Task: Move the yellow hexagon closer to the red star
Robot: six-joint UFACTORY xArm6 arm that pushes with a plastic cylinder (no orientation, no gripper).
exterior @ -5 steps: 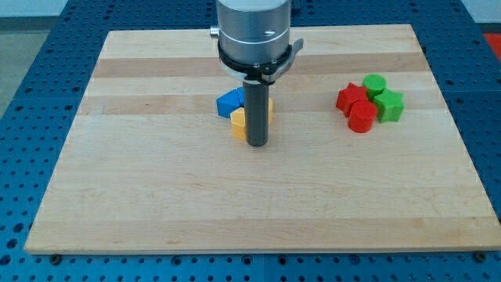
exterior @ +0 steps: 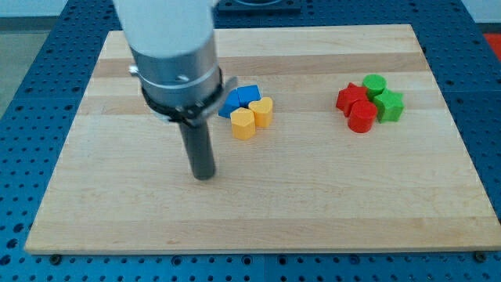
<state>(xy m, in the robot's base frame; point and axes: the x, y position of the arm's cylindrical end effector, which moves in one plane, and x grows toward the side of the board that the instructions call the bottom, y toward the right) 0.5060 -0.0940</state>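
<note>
Yellow hexagon looks small, hard and light, so it should slide easily. It sits far left of the red star. My tip grips nothing, moving lower-left of the hexagon. Push its left side.

Single view only, set high in front of the pale wooden board and angled down across it. Near enough to hold the whole board, with blue perforated table showing round every edge. Arm's upper part cropped at the view's top.
</note>
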